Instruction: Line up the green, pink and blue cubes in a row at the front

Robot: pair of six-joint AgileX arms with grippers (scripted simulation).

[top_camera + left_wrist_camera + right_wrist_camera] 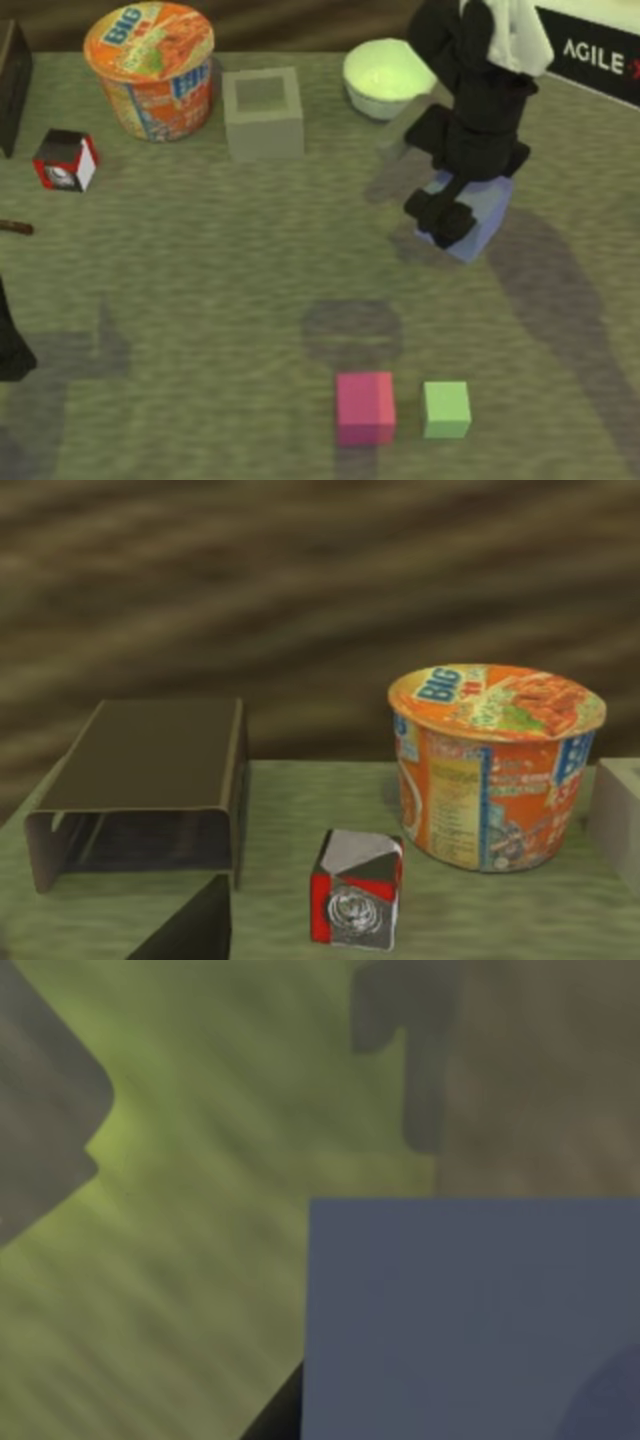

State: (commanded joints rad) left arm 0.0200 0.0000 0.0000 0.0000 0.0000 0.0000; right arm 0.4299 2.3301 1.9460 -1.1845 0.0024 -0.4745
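The periwinkle-blue cube (pixel 490 215) sits mid-right on the table, tilted, with my right gripper (pixel 450 215) down on it from above. In the right wrist view the blue cube (pixel 470 1320) fills the lower right of the frame, and one dark finger (pixel 280 1422) presses flat against its side, so the gripper is shut on it. The pink cube (pixel 365 405) and the small light-green cube (pixel 446 408) stand side by side near the front edge, with a narrow gap between them and the green one on the right. My left arm (pixel 10 350) is parked at the table's left edge.
An orange noodle cup (pixel 152 70), a hollow grey-green box (pixel 263 112) and a pale green bowl (pixel 388 75) line the back. A red, black and white patterned cube (pixel 66 160) and a dark open-ended box (pixel 150 780) stand at the far left.
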